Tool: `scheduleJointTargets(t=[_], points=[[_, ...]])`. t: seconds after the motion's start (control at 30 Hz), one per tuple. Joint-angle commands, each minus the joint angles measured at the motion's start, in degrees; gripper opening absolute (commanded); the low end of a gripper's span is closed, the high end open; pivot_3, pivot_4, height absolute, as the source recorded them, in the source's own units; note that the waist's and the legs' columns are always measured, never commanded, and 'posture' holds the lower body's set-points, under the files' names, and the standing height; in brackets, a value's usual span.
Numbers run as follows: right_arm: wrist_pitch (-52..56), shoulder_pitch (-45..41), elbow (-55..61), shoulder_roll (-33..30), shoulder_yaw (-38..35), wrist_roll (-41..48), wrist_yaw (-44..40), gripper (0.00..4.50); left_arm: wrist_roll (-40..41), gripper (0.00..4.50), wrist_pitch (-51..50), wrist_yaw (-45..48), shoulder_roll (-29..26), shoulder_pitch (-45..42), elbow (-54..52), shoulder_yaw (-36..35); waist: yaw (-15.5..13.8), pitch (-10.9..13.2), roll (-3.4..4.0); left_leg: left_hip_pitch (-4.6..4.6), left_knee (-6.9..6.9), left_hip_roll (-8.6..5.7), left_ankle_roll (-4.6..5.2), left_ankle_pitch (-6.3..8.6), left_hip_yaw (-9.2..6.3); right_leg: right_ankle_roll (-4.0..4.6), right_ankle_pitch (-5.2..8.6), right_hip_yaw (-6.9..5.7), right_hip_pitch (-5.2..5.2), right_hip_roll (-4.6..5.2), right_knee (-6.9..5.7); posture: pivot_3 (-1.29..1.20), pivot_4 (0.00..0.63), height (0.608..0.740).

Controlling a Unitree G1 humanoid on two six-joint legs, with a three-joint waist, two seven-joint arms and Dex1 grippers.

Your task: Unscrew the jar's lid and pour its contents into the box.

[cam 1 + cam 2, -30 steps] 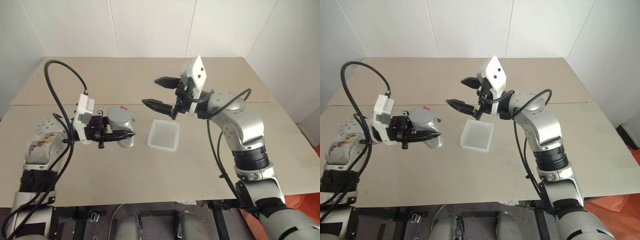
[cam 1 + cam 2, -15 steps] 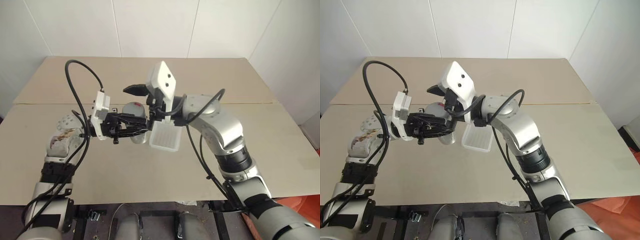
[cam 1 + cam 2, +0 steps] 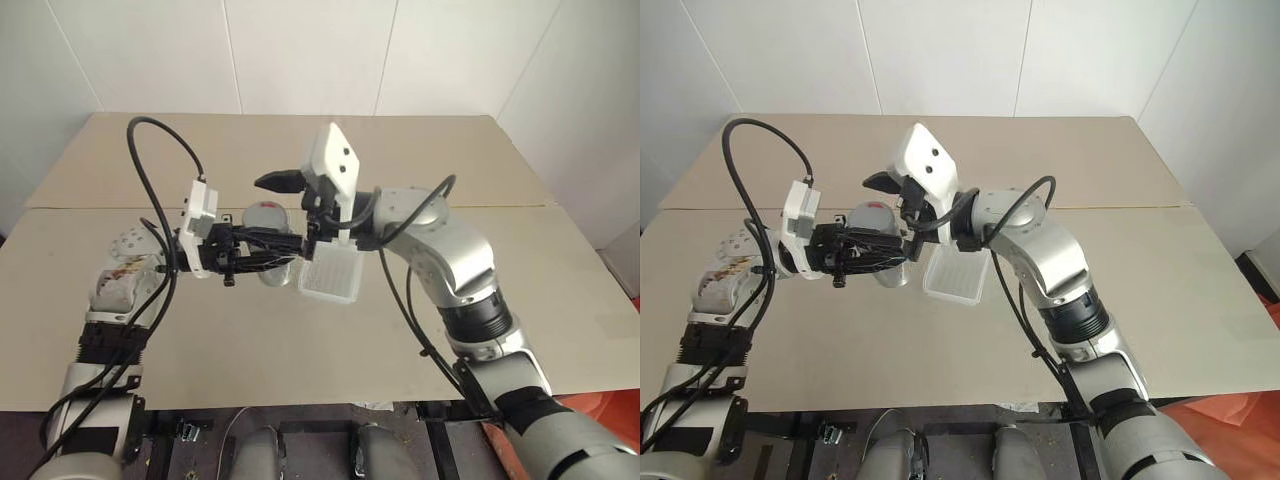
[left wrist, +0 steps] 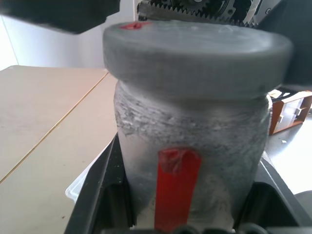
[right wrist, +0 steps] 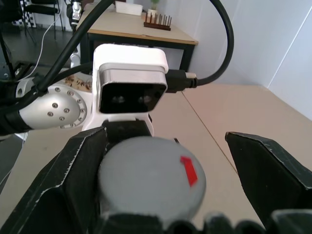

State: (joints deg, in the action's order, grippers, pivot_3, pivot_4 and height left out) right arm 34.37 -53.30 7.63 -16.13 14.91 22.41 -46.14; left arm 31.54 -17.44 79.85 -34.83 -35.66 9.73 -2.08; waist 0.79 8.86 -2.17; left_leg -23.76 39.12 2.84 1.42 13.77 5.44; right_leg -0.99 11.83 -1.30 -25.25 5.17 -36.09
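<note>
Head views: since a second ago the right gripper (image 3: 288, 205) has swung in from above the box (image 3: 333, 275) to the jar (image 3: 268, 244), and the left arm has carried the jar in from the left half of the bench (image 3: 300, 350) toward its middle, so the two arms now meet just left of the box. The left gripper (image 3: 270, 255) points level toward the right with the jar clamped between its two black fingers, held clear above the bench top. The box sits on the bench near the centre, just beside the jar on its right and partly behind the right wrist; it looks empty (ribbed bottom bare as far as it shows). Left wrist view: the jar (image 4: 192, 151) stands upright between the fingers, jaws shut hard on its body, red strip facing the camera, the lid (image 4: 197, 61) seated square on top with no gap at the seam that I can make out. Right wrist view: the right gripper's fingers (image 5: 73, 180) stand wide apart on either side of the lid (image 5: 151, 183), red mark up; one finger looks close to the rim, the other well apart from it, nothing gripped. Reading: the approach is done and the lid is bracketed but not yet seized, so unscrewing has not begun. Next should be closing on the rim, then twisting against the left hold. Contents hidden under the lid.
</note>
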Motion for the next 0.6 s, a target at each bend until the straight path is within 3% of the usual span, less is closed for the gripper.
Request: scheduleJointTargets(t=[0.03, 0.6], points=[[-0.93, 0.11, -0.17, -3.63, -6.95, 0.25, 1.1, 4.45, 0.56, 1.93, 2.05, 3.0, -1.66, -0.8, -0.88, -1.23, 0.01, 0.0, 0.0, 0.0, 0.0, 0.0, 0.0, 0.0, 0.0, 0.0, 0.0, 0.0, 0.0, 0.0, 0.0, 0.0, 0.15, 0.74], [1.29, 2.9, 6.18, -7.16, -9.27, 6.3, -2.91, 4.45, -0.9, 1.93, 3.71, 2.86, 0.33, -2.47, 1.39, -0.27, -0.02, 0.0, 0.0, 0.0, -0.01, -0.01, 0.01, 0.0, 0.01, 0.0, 0.0, 0.01, 0.0, 0.0, 0.01, 0.0, 0.15, 0.74]])
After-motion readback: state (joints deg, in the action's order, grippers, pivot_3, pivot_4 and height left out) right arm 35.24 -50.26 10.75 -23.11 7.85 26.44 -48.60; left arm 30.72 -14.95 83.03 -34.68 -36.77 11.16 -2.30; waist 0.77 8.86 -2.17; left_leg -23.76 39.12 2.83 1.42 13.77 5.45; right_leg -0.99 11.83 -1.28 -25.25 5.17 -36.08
